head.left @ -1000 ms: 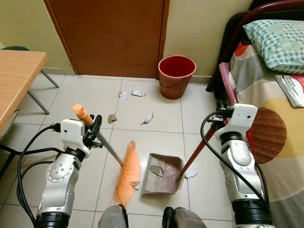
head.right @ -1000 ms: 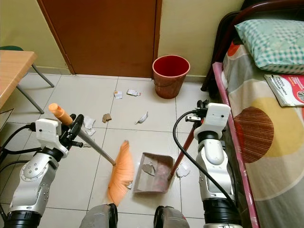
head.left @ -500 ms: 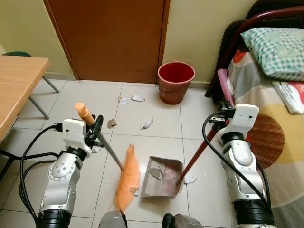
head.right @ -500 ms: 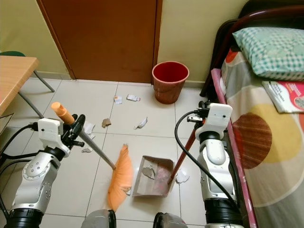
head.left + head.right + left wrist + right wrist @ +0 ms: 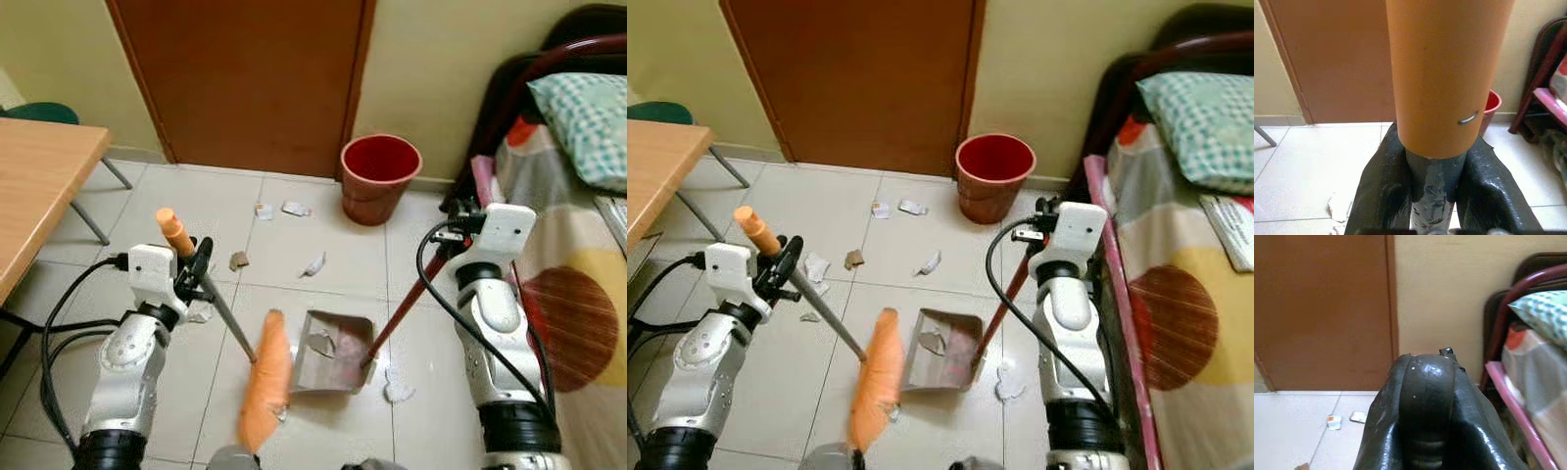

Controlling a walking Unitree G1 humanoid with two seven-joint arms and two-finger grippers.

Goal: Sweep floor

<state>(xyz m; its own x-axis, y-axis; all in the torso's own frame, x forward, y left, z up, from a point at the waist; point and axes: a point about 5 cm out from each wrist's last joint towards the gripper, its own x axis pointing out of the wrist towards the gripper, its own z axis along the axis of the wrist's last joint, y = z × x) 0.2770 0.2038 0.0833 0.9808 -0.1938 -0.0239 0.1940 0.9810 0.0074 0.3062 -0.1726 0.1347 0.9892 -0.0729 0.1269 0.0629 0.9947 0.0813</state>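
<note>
the left gripper [image 5: 196, 277] clamps the broom [image 5: 263, 377] handle, bristles just beside the dustpan [image 5: 331, 352]; the right gripper [image 5: 453, 235] grips the dustpan's red handle; keep the pan flat, then draw the far paper scraps [image 5: 313, 264] toward its mouth with short strokes

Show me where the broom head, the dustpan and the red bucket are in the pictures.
broom head [image 5: 267, 377]: left eye view, middle of the orange bristles.
dustpan [image 5: 329, 352]: left eye view, its grey tray floor.
red bucket [image 5: 991, 186]: right eye view, its outer front wall.
</note>
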